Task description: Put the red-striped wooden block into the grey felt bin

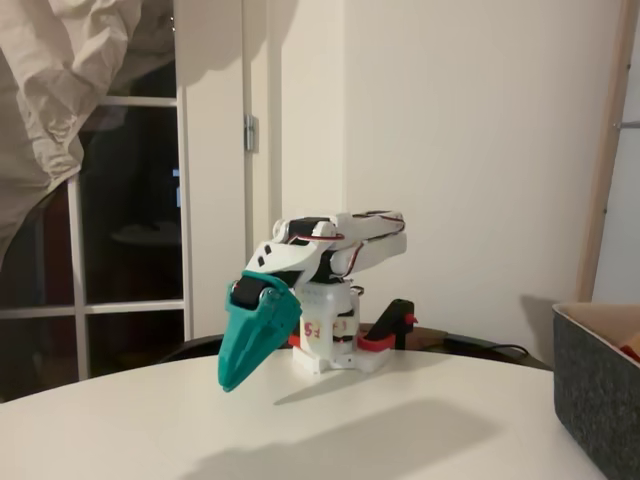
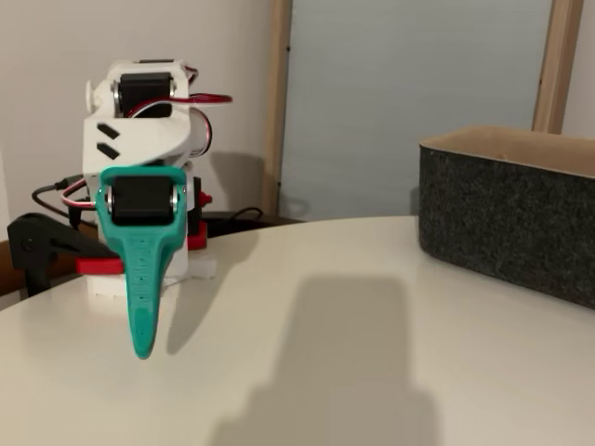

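Observation:
My teal gripper [image 1: 231, 381] hangs nose-down over the white table, close in front of the folded white arm; in the other fixed view the gripper [image 2: 142, 347] points straight down near the left. Its fingers lie together, shut, with nothing between them. The grey felt bin [image 1: 596, 392] stands at the right edge of the table, well away from the gripper, and the same bin [image 2: 507, 221] sits at the right in the other view. A sliver of red [image 1: 631, 351] shows inside its rim; I cannot tell whether it is the red-striped wooden block.
A red-and-black clamp [image 1: 386, 334] holds the arm's base to the table's far edge, and the clamp [image 2: 48, 253] shows at the left in the other view. A black cable [image 1: 490, 348] runs behind the base. The round table [image 1: 330, 430] is bare between gripper and bin.

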You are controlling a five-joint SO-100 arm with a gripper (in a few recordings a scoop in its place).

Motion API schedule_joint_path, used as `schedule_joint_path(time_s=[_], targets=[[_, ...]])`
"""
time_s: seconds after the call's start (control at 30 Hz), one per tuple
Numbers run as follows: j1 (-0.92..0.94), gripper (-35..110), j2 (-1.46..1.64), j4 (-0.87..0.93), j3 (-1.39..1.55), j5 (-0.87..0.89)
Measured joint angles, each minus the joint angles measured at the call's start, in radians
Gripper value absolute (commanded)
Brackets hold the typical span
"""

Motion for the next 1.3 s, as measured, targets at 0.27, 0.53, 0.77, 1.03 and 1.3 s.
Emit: schedule_joint_path(time_s=[0.27,0.53,0.77,1.03,1.3], targets=[[0.008,0,0.005,0.0,0.0,0.035],[0.006,0,0.005,0.0,0.0,0.152],[0.006,1,0.005,0.141,0.0,0.537],[0.005,10,0.005,0.324,0.0,0.89],[0.005,40,0.005,0.328,0.0,0.838]])
